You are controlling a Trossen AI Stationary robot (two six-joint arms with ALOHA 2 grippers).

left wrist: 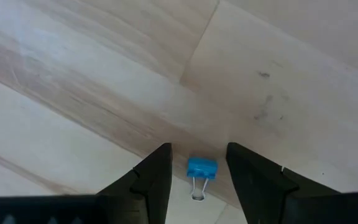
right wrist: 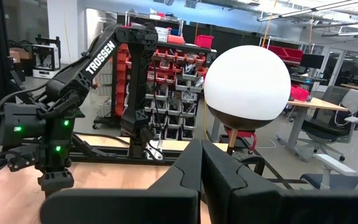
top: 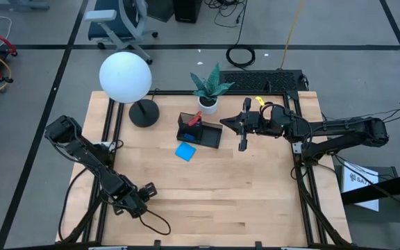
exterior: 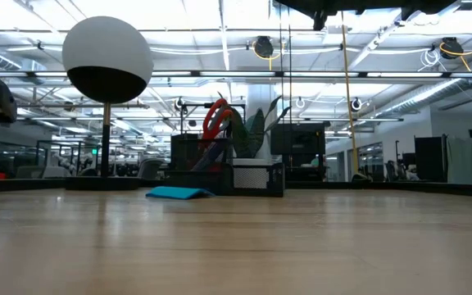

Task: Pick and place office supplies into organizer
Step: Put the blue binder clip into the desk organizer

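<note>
My left hand (left wrist: 197, 177) is low over the bench (top: 207, 187) at its near left corner, fingers apart, straddling the small blue binder clip (left wrist: 201, 169), which lies flat with its wire loops pointing back toward my wrist. No contact visible yet.

Risks: the clip is tiny and lies flat on the wood. If I close too high, the pads skate over it; slightly off-centre, and one finger nudges it sideways before the other arrives. It sits close to the bench edge, so a flick could send it off.

Organizer (top: 200, 132) is well apart, mid-bench at the back, scissors (top: 194, 119) upright in it, blue note pad (top: 185, 151) just beside it.

Right hand (top: 229, 126) fingers together, hovering beside the organizer — possible crowding on my delivery.
</note>
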